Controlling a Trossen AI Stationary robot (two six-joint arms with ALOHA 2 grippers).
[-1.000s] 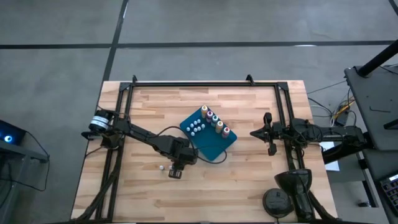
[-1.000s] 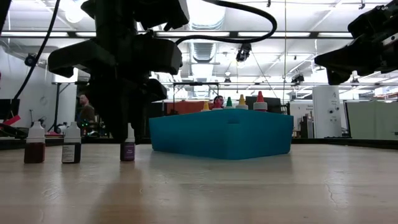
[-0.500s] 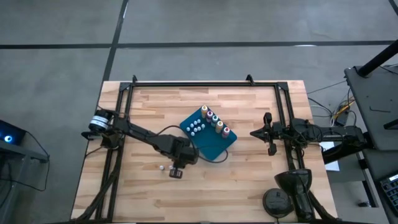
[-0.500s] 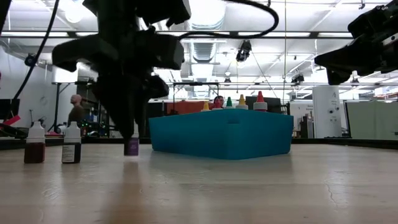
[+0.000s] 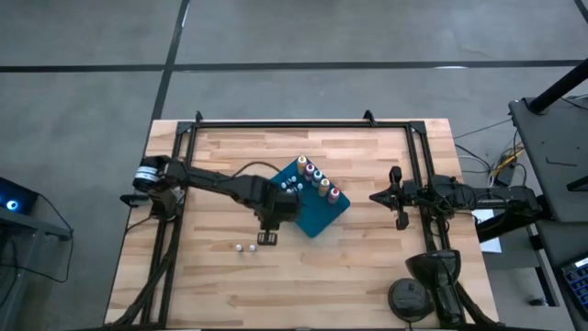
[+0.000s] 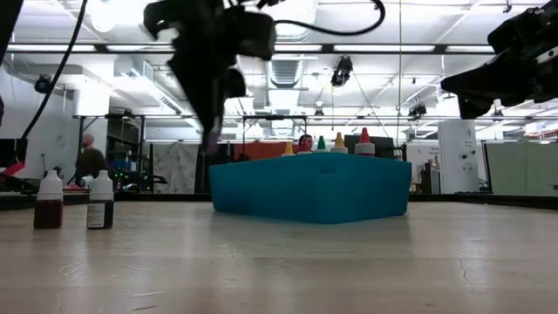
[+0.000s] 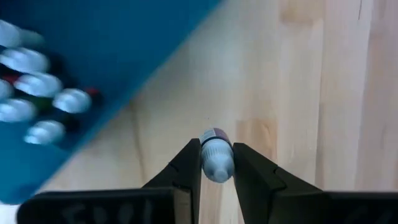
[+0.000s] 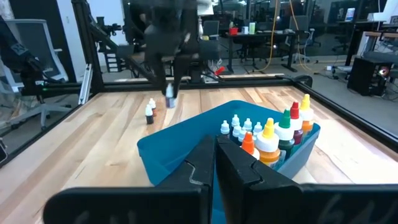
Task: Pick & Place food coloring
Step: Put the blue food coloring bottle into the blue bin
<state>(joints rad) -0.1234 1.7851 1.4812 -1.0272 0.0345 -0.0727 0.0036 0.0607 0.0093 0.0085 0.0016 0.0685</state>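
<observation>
While the left gripper [image 7: 217, 163] pinches a tiny white-topped bottle [image 7: 216, 155] in the air beside the blue tray [image 5: 317, 217], it looks light, hard and slippery. Squeezing its middle seems best. The right gripper [image 8: 214, 163] waits, closed and empty.

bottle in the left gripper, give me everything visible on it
The small bottle has a white top and a dark purplish body with a label band, plastic by the look. It is pinched between the left gripper's two dark fingers, lifted clear of the wooden table, beside the blue tray's edge. Nothing else touches it.
</observation>
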